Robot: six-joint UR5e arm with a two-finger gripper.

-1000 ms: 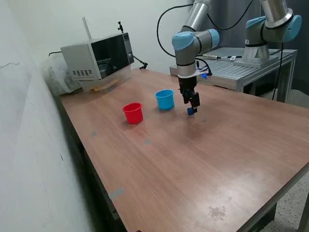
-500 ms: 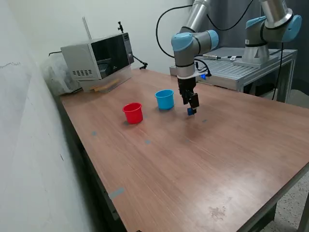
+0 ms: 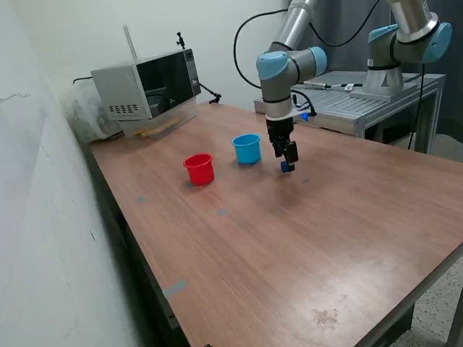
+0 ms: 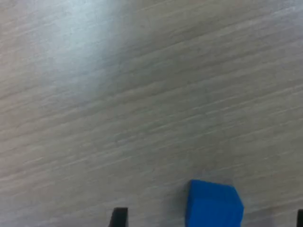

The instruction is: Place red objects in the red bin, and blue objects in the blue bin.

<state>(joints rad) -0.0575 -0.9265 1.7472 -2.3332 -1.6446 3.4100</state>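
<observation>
One dark blue cube (image 3: 286,167) lies on the table to the exterior view's right of the light blue cup (image 3: 247,148). The red cup (image 3: 199,168) stands further to the exterior view's left. My gripper (image 3: 288,160) hangs straight over the cube. In the wrist view the cube (image 4: 214,204) sits between my two fingertips (image 4: 119,217), which stand wide apart and do not touch it, so the gripper (image 4: 209,220) is open. No red cubes and no second blue cube show; I cannot see inside the cups.
A microwave (image 3: 148,87) stands at the table's far corner on the exterior view's left. A metal bench (image 3: 362,108) carrying a second arm (image 3: 405,43) stands behind the table. A wall runs along the exterior view's left.
The arm has hardly moved. The blue cube and both cups stay where they were.
</observation>
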